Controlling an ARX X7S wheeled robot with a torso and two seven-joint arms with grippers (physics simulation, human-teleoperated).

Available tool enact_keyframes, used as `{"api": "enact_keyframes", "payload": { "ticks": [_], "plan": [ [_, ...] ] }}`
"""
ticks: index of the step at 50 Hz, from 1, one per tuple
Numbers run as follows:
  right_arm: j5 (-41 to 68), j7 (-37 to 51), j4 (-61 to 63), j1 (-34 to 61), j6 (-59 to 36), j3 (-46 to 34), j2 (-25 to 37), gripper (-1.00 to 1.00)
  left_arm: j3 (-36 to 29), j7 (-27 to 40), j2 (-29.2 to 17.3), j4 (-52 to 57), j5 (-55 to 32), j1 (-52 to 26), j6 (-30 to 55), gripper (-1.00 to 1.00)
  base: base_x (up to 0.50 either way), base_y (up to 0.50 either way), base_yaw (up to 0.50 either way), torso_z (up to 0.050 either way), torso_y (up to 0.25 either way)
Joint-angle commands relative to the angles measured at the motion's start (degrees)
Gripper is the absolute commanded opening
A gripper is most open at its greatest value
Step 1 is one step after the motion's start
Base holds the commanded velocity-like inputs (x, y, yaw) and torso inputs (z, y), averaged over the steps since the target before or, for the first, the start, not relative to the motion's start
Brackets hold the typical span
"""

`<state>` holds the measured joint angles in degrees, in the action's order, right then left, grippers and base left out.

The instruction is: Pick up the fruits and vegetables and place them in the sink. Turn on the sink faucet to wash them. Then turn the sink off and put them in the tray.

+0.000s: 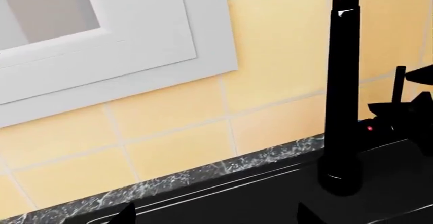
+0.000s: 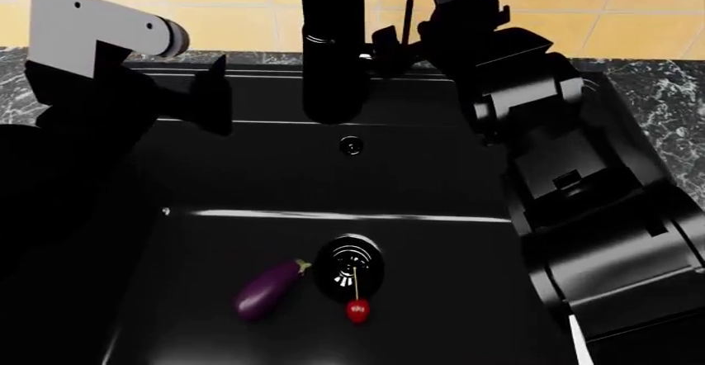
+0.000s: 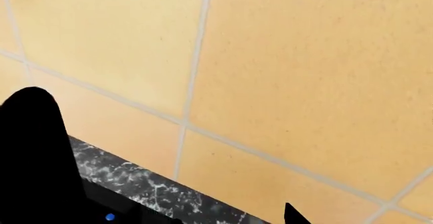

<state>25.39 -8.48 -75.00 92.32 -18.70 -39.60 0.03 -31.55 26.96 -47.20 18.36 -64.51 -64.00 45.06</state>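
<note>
Right arm (image 2: 595,216) fills the head view's near right side, reaching over the sink (image 2: 220,241) to the faucet (image 2: 330,43) at the back edge; right gripper (image 2: 402,39) sits at the thin lever (image 2: 409,18) just beside the tap column, fingers black on black, so cannot tell whether apart or closed on it. Left gripper (image 2: 210,92) hangs over the sink's back left corner, holding nothing; its finger gap is not readable either. Eggplant (image 2: 267,291) lies on the basin floor just left of the drain (image 2: 350,267); cherry (image 2: 357,310) sits at the drain's near edge, stem across the grate. Both are already in the sink, so the step looks like working the faucet; no water visible. Risks: fingers slipping off the thin lever, or the arm pushing the tap column instead of the lever; the cherry could roll on the drain if water hits. Hidden: tray is out of frame, faucet top is cut off, and the lever's position is hard to read. Right wrist view shows mostly wall tile (image 3: 304,82); left wrist view shows the faucet base and a window frame (image 1: 135,57).
</note>
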Motion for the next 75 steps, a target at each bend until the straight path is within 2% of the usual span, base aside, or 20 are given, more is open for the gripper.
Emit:
{"api": "enact_keyframes", "payload": {
  "ticks": [1, 18, 31, 75],
  "plan": [
    [-0.83, 0.51, 0.02, -0.09, -0.72, 0.87, -0.01, 1.00, 0.47, -0.06, -0.53, 0.06, -0.50, 0.27, -0.18, 1.00, 0.00, 0.00, 0.00, 0.000, 0.000],
    [-11.51, 6.27, 0.01, -0.91, -1.84, 14.67, 0.01, 1.00, 0.63, -0.42, -1.13, 0.84, -1.39, 0.47, 0.07, 1.00, 0.00, 0.00, 0.00, 0.000, 0.000],
    [-17.81, 9.79, 0.01, -0.95, -3.46, 20.57, 0.06, 1.00, 0.50, -0.45, -1.28, 0.68, -1.37, 0.56, 0.23, 1.00, 0.00, 0.00, 0.00, 0.000, 0.000],
    [-23.90, 9.45, 0.03, 3.97, 0.36, 28.43, 2.20, 1.00, 0.31, -0.49, -0.97, 0.81, -1.25, 0.24, 0.14, 1.00, 0.00, 0.00, 0.00, 0.000, 0.000]
  ]
}}
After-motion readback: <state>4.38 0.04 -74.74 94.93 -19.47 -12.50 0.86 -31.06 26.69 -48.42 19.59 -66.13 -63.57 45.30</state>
